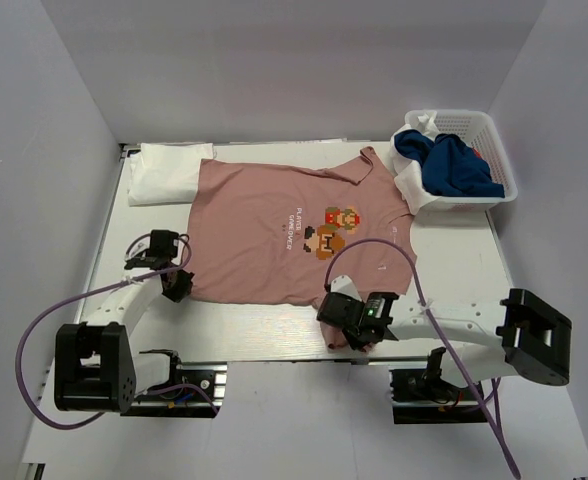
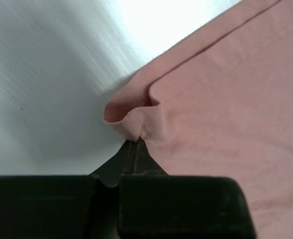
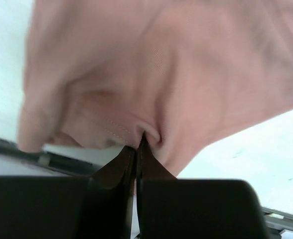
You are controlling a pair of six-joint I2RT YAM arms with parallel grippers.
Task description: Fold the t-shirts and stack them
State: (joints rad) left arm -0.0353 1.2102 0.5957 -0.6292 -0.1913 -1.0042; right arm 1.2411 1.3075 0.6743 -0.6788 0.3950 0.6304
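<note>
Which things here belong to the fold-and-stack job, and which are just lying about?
Job: pink t-shirt, pinched by left hand and right hand; white t-shirt, back left; navy t-shirt in the basket.
Lying about: basket; purple cables.

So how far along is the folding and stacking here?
Done: a white t-shirt looks folded at the far left. In hand: the pink t-shirt lies spread flat, the left gripper and right gripper each shut on its near hem. Left: folding and stacking it, then the navy t-shirt and whatever else sits in the basket.
</note>
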